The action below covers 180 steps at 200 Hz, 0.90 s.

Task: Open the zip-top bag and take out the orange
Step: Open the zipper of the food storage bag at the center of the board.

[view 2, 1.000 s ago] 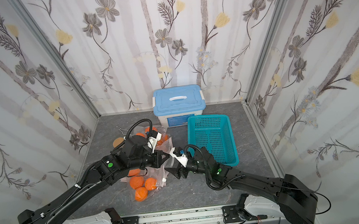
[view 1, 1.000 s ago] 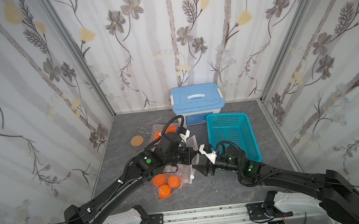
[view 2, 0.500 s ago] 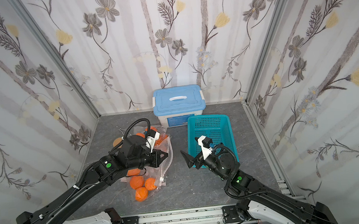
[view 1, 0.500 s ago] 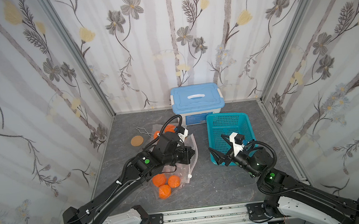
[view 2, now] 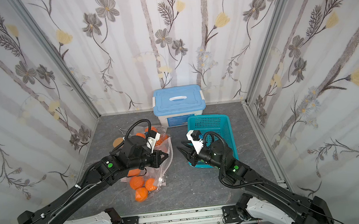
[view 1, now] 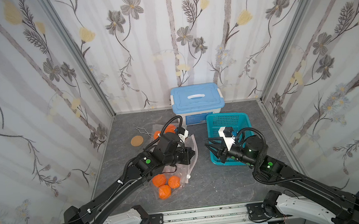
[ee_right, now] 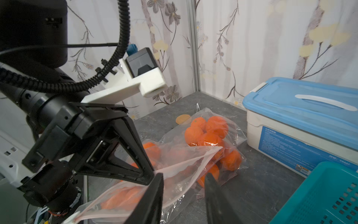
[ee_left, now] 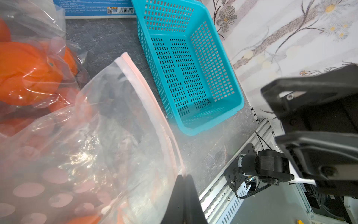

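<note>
1. The bag [ee_right: 180, 164], clear plastic with a pink zip strip, lies on the grey worktop [view 1: 204, 182] at lower centre in both top views. The oranges [view 1: 159, 180] are inside it. Its mouth is parted.
2. The left gripper [ee_left: 185, 180] has its jaws clenched on the zip strip and holds that edge up off the worktop.
3. What changed: a second ago the right gripper [view 1: 208, 142] was close against the strip, beside the left one. It has since drawn back toward the right of the frame, to the lower left corner of the basket [view 1: 227, 117], well apart from the bag. Its jaws are released, hold nothing, and point at the bag.
4. Judgement: a pull along the zip seems finished. No orange is out yet, so reaching into the bag is probably next.
5. A second bag [ee_right: 209, 128] of oranges lies just above the first in the frame, near the box [view 1: 196, 97].
6. Writing: the box's blue label [ee_left: 100, 10] carries small print, a barcode and a QR code. The words are too small to read. No other writing shows.
</note>
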Each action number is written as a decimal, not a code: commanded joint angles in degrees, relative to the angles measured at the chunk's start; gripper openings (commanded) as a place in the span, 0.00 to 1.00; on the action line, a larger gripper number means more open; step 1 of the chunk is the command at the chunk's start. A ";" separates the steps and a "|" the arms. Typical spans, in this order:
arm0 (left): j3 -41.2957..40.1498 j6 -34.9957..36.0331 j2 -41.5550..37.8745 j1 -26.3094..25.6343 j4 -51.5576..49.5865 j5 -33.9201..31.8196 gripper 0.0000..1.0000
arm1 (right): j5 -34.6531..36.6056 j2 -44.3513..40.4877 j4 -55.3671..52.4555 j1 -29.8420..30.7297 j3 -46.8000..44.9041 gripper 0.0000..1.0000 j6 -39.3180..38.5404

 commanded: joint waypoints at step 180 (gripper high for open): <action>-0.62 -1.88 -1.21 0.30 3.70 0.54 0.00 | -13.16 18.26 -6.94 0.35 9.35 0.18 -4.88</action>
